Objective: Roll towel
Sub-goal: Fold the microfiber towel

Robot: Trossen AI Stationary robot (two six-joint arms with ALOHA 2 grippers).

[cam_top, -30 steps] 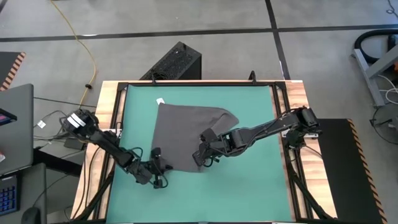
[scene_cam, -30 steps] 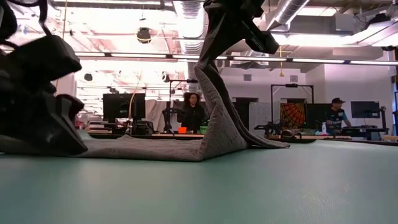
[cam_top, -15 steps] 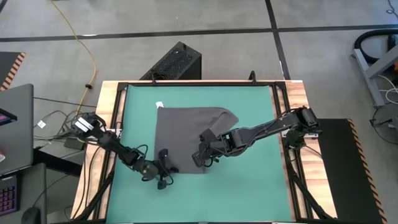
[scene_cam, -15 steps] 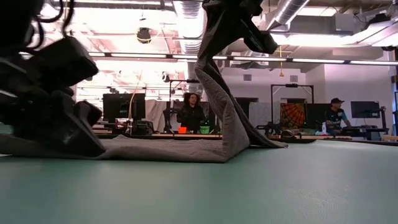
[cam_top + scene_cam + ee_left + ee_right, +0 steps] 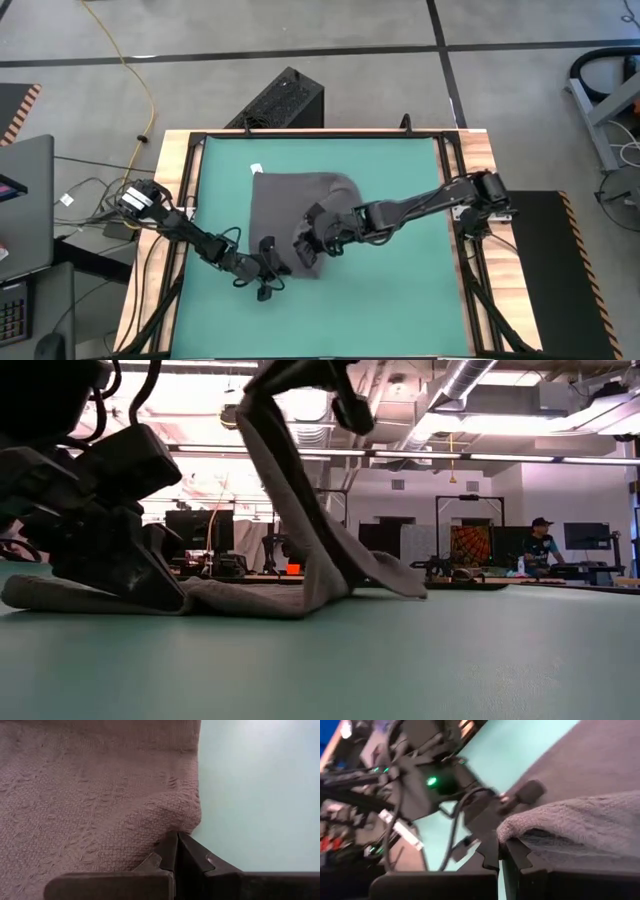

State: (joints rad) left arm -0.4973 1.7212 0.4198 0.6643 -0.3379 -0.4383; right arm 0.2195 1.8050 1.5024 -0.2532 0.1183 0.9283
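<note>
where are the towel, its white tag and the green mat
towel (image 5: 280, 205): high view, flat grey middle.
white tag (image 5: 257, 166): high view, at the towel's far corner.
green mat (image 5: 400, 290): high view, bare part near the front.

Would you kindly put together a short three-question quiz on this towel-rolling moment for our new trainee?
1. True or false: the right claw holds part of the towel lifted off the green mat.
2. Which claw is shut at the towel's near edge, low on the mat? A) left claw B) right claw C) neither
3. Fill in: the small white tag sits at the towel's far ____ corner in the high view.

Key: 1 true, the low view shows the cloth hanging from it in a raised fold. 2 A. 3 left.
</note>
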